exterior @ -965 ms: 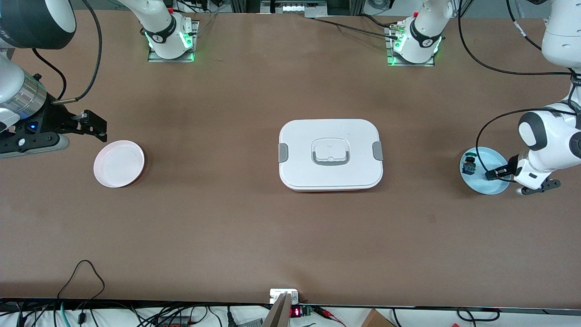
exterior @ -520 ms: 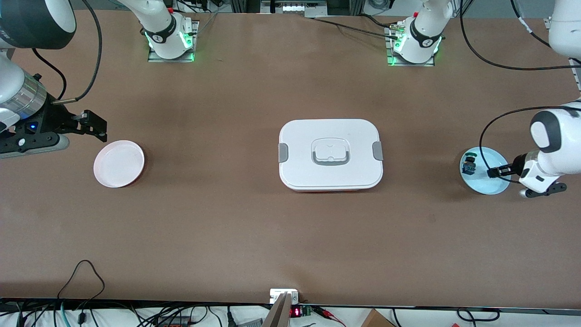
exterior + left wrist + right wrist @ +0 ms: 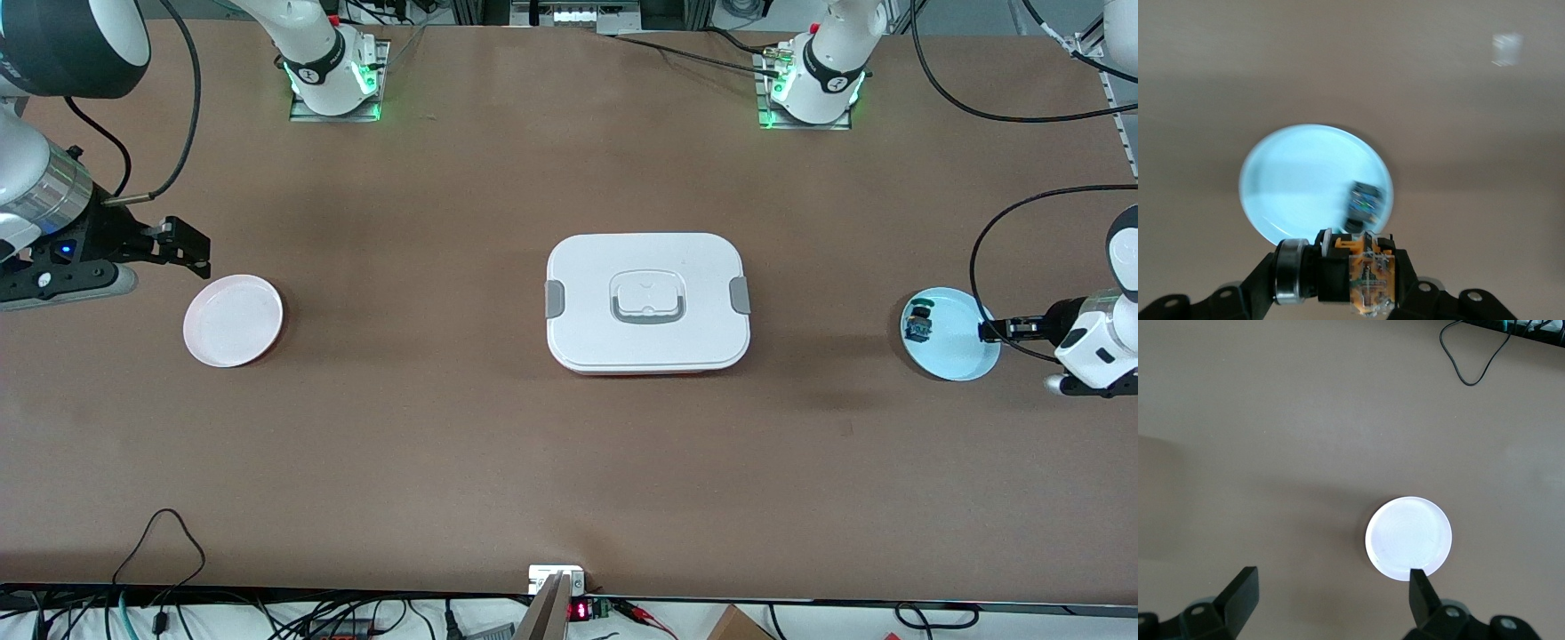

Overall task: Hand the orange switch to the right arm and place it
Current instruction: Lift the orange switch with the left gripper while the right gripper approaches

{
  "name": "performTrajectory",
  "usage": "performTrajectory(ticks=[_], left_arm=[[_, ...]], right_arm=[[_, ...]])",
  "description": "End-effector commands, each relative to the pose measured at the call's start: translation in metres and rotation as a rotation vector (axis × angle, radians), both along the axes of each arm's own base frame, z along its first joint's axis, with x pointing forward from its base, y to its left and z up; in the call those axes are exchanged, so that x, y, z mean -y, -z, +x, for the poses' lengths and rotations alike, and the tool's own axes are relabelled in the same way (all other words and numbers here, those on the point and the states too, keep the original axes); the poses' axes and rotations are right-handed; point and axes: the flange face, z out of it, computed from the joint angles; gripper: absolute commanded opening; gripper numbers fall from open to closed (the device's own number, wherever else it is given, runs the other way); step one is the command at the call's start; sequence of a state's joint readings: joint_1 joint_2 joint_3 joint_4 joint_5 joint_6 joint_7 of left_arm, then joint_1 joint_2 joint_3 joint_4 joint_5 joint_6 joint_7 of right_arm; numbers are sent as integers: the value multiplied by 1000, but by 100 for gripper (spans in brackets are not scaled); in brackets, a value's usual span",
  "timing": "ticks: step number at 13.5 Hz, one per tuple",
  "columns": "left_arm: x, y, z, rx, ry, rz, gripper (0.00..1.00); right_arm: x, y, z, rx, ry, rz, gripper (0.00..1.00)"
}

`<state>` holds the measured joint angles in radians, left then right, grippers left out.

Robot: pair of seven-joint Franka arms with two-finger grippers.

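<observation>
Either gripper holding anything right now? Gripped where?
Left gripper holds the orange switch, pinched across its sides between the fingers, over the blue plate's rim. Right gripper is open, empty.

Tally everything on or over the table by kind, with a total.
Plates: 2, pink plate and blue plate
Small electronic parts: 2, orange switch in the left hand, blue-and-green part on the blue plate
Lidded containers: 1, white box
Total: 5
</observation>
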<state>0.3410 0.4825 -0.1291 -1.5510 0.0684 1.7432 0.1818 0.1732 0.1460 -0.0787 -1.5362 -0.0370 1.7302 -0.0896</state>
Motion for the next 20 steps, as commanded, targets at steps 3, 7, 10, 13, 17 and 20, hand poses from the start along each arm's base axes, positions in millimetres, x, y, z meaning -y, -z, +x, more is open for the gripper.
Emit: performTrajectory(ticks=[3,7,10,13,17,20], left_arm=[[43,-5,4,-41,0,-278,44],[68,28,13,58,176,-646,43],[117,30,21,130,296,-815,42],[156,28,27,260,372,-1062,42],[199,24,33,380,399,-1273,42],[248,19,30,405,497,-1339,36]], right_arm=[[-21,4,2,6,-28,2,100],[-14,40,14,-57,-25,-22,100],[-3,51,15,-85,9,34,100],[-12,63,17,-117,14,131,100],[-39,59,4,-203,-77,325,100],[-61,54,1,-263,-38,630,100]])
